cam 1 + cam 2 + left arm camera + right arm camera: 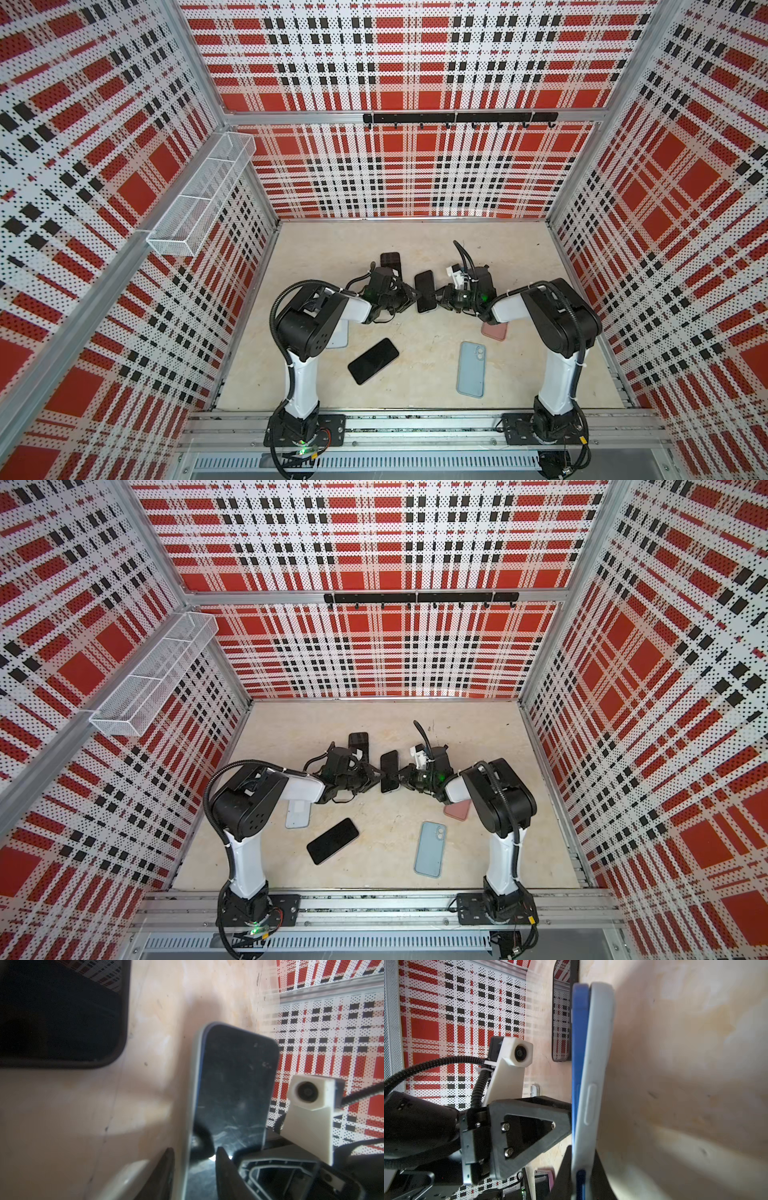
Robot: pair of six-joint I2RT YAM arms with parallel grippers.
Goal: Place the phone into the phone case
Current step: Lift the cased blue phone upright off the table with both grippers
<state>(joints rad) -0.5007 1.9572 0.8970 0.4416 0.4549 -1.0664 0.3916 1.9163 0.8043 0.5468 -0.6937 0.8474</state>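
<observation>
Centre of the tabletop (pixel 428 374): the blue phone (pixel 579 1043) lies against a pale phone case (pixel 596 1064), its far end standing proud of the rim, and sits between the two arms in both top views. The right pincer (pixel 581 1149) is clamped across phone and case together. The left pincer (pixel 195 1149) straddles the opposite edge with its jaws apart. One finger (pixel 529 1118) touches the screen side and a sliver of gap shows at the case side.

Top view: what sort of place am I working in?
Probably a robot test cell: perforated plaid walls box in the tabletop, an aluminium rail runs along the front, and phones and cases lie about.
</observation>
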